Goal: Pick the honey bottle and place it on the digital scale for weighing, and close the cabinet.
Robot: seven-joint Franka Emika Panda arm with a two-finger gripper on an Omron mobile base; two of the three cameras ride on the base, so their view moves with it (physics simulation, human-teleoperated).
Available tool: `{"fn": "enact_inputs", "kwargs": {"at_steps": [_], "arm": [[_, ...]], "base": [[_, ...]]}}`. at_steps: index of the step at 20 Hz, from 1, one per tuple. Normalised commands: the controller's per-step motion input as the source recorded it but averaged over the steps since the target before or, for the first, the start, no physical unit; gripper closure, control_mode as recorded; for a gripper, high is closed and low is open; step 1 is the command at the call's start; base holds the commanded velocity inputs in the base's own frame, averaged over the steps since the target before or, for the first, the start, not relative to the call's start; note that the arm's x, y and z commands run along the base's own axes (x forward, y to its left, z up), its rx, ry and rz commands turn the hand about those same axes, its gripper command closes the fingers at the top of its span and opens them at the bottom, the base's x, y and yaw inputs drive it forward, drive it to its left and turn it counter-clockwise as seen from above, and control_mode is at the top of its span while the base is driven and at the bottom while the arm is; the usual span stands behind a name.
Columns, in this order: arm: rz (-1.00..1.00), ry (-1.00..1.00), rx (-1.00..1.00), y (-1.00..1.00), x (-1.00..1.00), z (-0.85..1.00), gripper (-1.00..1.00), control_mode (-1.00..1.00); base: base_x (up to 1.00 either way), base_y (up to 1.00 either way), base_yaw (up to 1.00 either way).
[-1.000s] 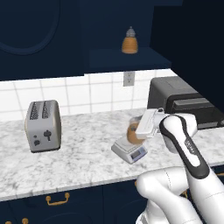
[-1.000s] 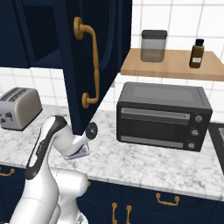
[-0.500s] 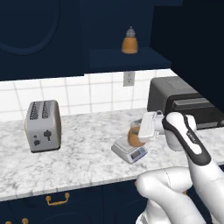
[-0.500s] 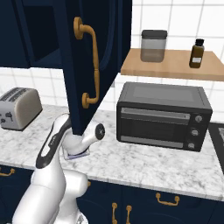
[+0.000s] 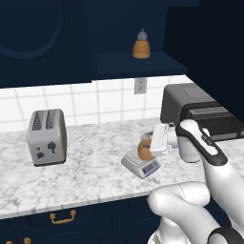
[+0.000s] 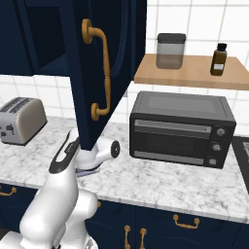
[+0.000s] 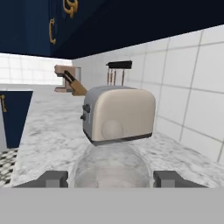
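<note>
honey bottle (image 5: 144,147) on digital scale (image 5: 141,164) | end effector (image 5: 153,143) around it | cabinet (image 6: 99,68) open

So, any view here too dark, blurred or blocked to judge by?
Left base view: evenly lit, the honey bottle on the digital scale reads clearly at the claw. Right base view: the open cabinet door blocks the arm's end. Hand view: a blurry translucent dome sits before the toaster.

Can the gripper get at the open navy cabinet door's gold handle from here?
Probably yes. The white gripper is at the amber honey bottle on the grey digital scale. The navy cabinet door hangs just above the arm, its gold handle unobstructed.
</note>
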Motion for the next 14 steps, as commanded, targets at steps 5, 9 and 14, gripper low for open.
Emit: {"fn": "enact_inputs", "kwargs": {"at_steps": [5,9,14], "arm": [[0.02,0.00,0.10,0.02,0.14,-0.32,1.00,-1.00],[0.00,0.00,0.07,0.00,0.13,-0.22,1.00,-1.00],[0.00,0.00,0.00,0.01,0.25,-0.08,1.00,-1.00]], "base": [[0.00,0.00,0.00],[0.00,0.00,0.00],[0.00,0.00,0.00]]}}
